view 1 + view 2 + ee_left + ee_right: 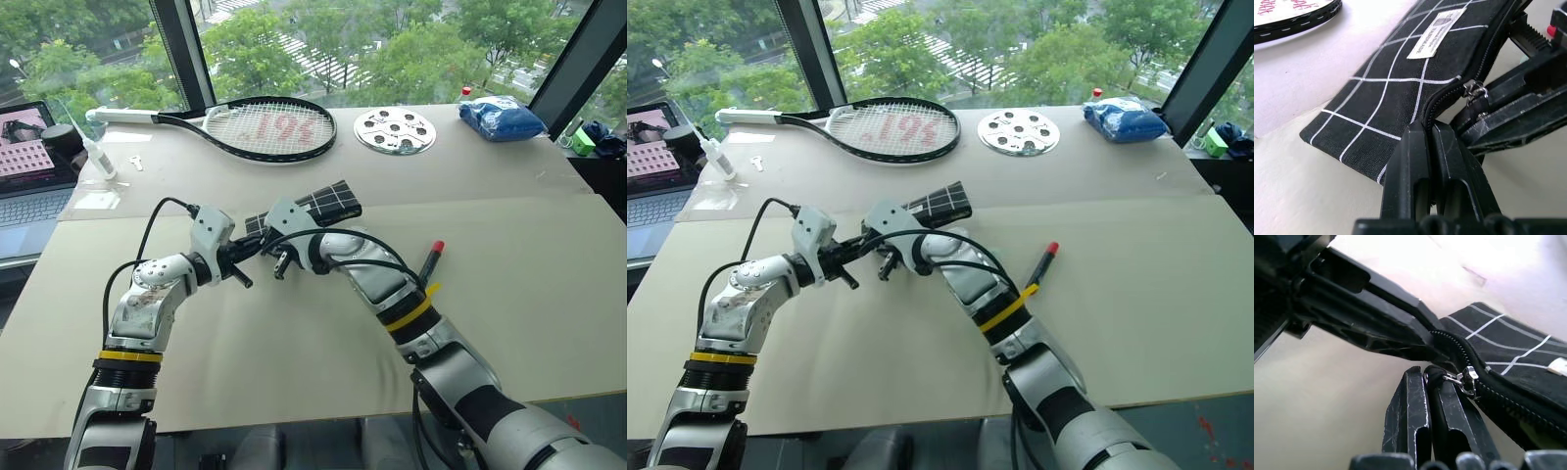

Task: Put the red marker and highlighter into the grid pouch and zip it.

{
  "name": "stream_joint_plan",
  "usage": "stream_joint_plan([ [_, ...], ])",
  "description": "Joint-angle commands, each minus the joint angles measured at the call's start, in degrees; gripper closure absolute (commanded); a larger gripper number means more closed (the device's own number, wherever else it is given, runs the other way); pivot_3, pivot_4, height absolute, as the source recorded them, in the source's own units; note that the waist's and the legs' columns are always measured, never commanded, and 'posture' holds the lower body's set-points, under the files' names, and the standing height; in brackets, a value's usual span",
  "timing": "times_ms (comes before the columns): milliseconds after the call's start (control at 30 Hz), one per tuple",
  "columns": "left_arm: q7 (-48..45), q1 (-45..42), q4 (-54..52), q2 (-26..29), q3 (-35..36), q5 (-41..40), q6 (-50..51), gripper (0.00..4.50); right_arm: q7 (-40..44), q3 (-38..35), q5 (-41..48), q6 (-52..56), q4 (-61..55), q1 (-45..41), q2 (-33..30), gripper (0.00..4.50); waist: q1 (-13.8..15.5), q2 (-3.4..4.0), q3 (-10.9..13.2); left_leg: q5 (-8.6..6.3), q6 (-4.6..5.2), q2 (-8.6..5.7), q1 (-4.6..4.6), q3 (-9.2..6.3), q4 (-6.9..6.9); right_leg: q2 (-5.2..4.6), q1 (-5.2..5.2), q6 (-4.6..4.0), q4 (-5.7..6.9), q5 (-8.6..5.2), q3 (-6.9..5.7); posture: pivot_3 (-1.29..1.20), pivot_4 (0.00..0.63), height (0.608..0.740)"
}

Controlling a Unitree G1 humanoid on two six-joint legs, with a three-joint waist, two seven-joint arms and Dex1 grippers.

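Note:
The grid pouch point(328, 201), black with thin white lines, is held a little above the table between both grippers. My left gripper point(1430, 129) is shut on the pouch's near end, right beside the zipper's end. The metal zipper slider point(1465, 377) sits close to that end. My right gripper point(1425, 374) is shut on the black zipper cord that hangs from the slider. The two grippers almost touch. The red marker point(434, 257) lies on the table to the right of my right forearm, red end pointing away. The highlighter is out of view.
At the back of the table lie a tennis racket point(260, 127), a round metal disc with holes point(394, 129) and a blue bag point(500, 117). A laptop point(29, 186) and a small white bottle point(98, 155) stand at the far left.

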Motion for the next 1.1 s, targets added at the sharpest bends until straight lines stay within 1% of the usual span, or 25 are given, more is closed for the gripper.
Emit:
stream_joint_plan([
  [33, -1.00, -0.53, -2.24, -0.13, 1.08, -1.55, -1.39, 4.50, 1.95, -2.14, 1.18, -2.86, -3.47, 0.13, -2.42, 3.61, -0.01, 0.00, 0.00, 0.00, 0.00, 0.00, 0.00, 0.00, 0.00, 0.00, 0.00, 0.00, 0.00, 0.00, 0.00, 0.00, 0.150, 0.740],
  [67, -1.19, -0.25, -2.56, -0.06, 1.28, -1.77, -1.31, 4.50, 2.29, -2.53, 1.56, -2.58, -4.37, 0.38, -3.00, 3.29, -0.01, 0.00, 0.00, 0.00, -0.01, 0.00, 0.00, 0.00, 0.00, 0.00, 0.00, 0.00, 0.00, 0.00, 0.00, 0.00, 0.150, 0.740],
  [100, -1.47, 0.11, -2.89, 0.22, 1.63, -2.13, -0.88, 4.50, 3.14, -3.62, 2.53, -1.62, -6.12, 0.86, -4.13, 2.89, -0.01, 0.00, 0.00, 0.00, -0.01, 0.00, 0.00, 0.00, 0.00, 0.00, 0.00, 0.00, 0.00, 0.00, 0.00, 0.00, 0.150, 0.740],
  [133, -1.85, 0.63, -3.28, 0.64, 2.10, -2.78, -0.25, 4.50, 3.45, -5.93, 3.95, 0.64, -8.50, 1.69, -5.48, 2.63, 0.01, 0.00, 0.00, 0.00, -0.01, 0.00, -0.01, 0.00, 0.00, 0.00, -0.01, 0.00, 0.00, 0.00, 0.00, 0.00, 0.150, 0.740],
  [167, -2.17, 1.14, -3.73, 1.09, 2.63, -3.45, 0.44, 4.50, 4.49, -8.86, 6.34, 4.08, -11.52, 2.68, -7.25, 2.20, 0.05, 0.00, 0.00, 0.00, -0.01, 0.00, -0.02, 0.00, 0.00, 0.00, -0.01, 0.00, 0.00, 0.00, 0.00, 0.00, 0.150, 0.740],
  [233, -2.32, 1.83, -4.47, 1.73, 3.38, -4.25, 1.40, 4.50, 7.54, -14.02, 12.21, 12.02, -18.88, 5.01, -11.06, 1.51, 0.16, 0.00, 0.00, 0.00, 0.00, 0.00, -0.05, -0.01, 0.00, -0.01, -0.01, 0.00, -0.01, 0.00, 0.00, 0.00, 0.150, 0.740],
  [267, -2.26, 2.07, -4.73, 1.93, 3.59, -4.53, 1.75, 4.50, 8.40, -17.75, 15.91, 16.55, -22.75, 6.07, -12.32, 1.18, 0.26, 0.00, 0.00, -0.01, 0.00, -0.01, -0.08, -0.01, 0.01, -0.02, 0.00, 0.00, -0.01, 0.00, 0.00, 0.00, 0.150, 0.740],
  [367, -2.26, 2.77, -5.60, 2.17, 3.65, -5.20, 2.57, 4.50, 8.95, -25.72, 22.50, 25.72, -32.87, 9.70, -17.63, 1.18, 0.63, 0.00, 0.00, -0.03, 0.05, -0.01, -0.12, -0.03, 0.01, -0.02, -0.01, 0.00, -0.04, 0.00, -0.01, 0.00, 0.150, 0.740],
  [467, -2.05, 2.88, -5.58, 1.91, 3.31, -5.01, 2.88, 4.50, 5.86, -33.36, 24.56, 32.13, -40.51, 13.69, -22.15, 1.18, 0.88, 0.00, 0.00, -0.24, 0.42, 0.00, -0.09, -0.01, 0.01, 0.00, 0.01, 0.00, -0.05, 0.00, 0.00, 0.00, 0.150, 0.740],
  [567, -1.80, 2.51, -4.87, 1.32, 2.66, -4.65, 2.72, 4.50, -1.30, -38.90, 22.37, 37.39, -45.49, 16.39, -24.14, 1.18, 1.33, -0.01, 0.00, -0.25, 0.44, 0.00, -0.09, 0.00, 0.02, -0.01, 0.03, 0.00, -0.04, 0.00, 0.00, 0.00, 0.150, 0.740],
  [600, -1.67, 2.17, -4.33, 1.00, 2.35, -4.43, 2.52, 4.50, -4.59, -40.29, 20.77, 39.58, -46.71, 17.14, -24.07, 1.18, 1.43, -0.01, 0.00, -0.25, 0.44, -0.01, -0.09, 0.03, 0.04, -0.02, 0.05, 0.00, -0.04, 0.00, 0.01, 0.00, 0.150, 0.740],
  [667, -1.51, 1.36, -3.23, 0.34, 1.77, -4.11, 2.26, 4.50, -10.39, -42.66, 18.50, 44.37, -49.20, 17.91, -21.99, 1.18, 1.64, -0.01, 0.00, -0.25, 0.44, -0.01, -0.09, 0.04, 0.06, -0.02, 0.08, 0.00, -0.03, 0.00, 0.01, 0.00, 0.150, 0.740],
  [733, -1.74, 0.55, -2.17, -0.19, 1.27, -3.88, 1.92, 4.50, -14.18, -41.85, 17.09, 46.42, -52.05, 20.12, -20.55, 1.18, 1.72, -0.01, 0.00, -0.24, 0.43, -0.01, -0.09, 0.04, 0.07, -0.02, 0.08, -0.02, -0.02, 0.01, 0.01, 0.00, 0.150, 0.740],
  [800, -2.00, -0.47, -0.61, -0.73, 0.72, -3.36, 1.25, 4.50, -17.87, -40.92, 15.72, 47.53, -54.50, 23.57, -17.28, 1.18, 1.86, -0.04, -0.02, -0.24, 0.43, -0.01, -0.09, 0.03, 0.08, -0.02, 0.09, -0.02, -0.02, 0.01, 0.00, 0.00, 0.150, 0.740],
  [867, -2.12, -1.84, 1.06, -1.50, 0.25, -3.04, 0.76, 4.50, -22.17, -39.45, 13.35, 46.63, -55.52, 26.81, -14.85, 1.18, 1.83, -0.04, -0.02, -0.24, 0.43, -0.01, -0.09, 0.02, 0.08, -0.03, 0.10, -0.02, -0.03, 0.01, 0.00, 0.00, 0.150, 0.740],
  [900, -2.15, -2.32, 1.67, -1.81, -0.01, -2.87, 0.51, 4.50, -23.93, -39.39, 12.41, 46.32, -55.67, 27.39, -13.67, 1.18, 1.85, -0.04, -0.02, -0.24, 0.43, -0.07, -0.11, 0.04, 0.09, -0.10, 0.10, -0.02, -0.03, 0.01, 0.02, 0.00, 0.150, 0.740],
  [1000, -2.37, -3.08, 2.98, -2.45, -0.68, -2.65, -0.37, 4.50, -29.01, -37.65, 9.08, 43.46, -54.82, 28.78, -12.67, 1.18, 1.82, -0.04, -0.02, -0.24, 0.42, -0.09, -0.12, 0.05, 0.16, -0.11, 0.10, -0.01, -0.04, 0.02, 0.02, 0.00, 0.150, 0.740],
  [1100, -2.42, -3.29, 3.54, -2.92, -0.84, -2.54, -0.78, 4.50, -31.17, -37.38, 8.20, 41.92, -54.04, 29.50, -11.25, 1.18, 1.68, -0.03, -0.02, -0.23, 0.42, -0.08, -0.09, 0.04, 0.16, -0.09, 0.11, -0.01, -0.03, 0.01, 0.02, 0.00, 0.150, 0.740],
])
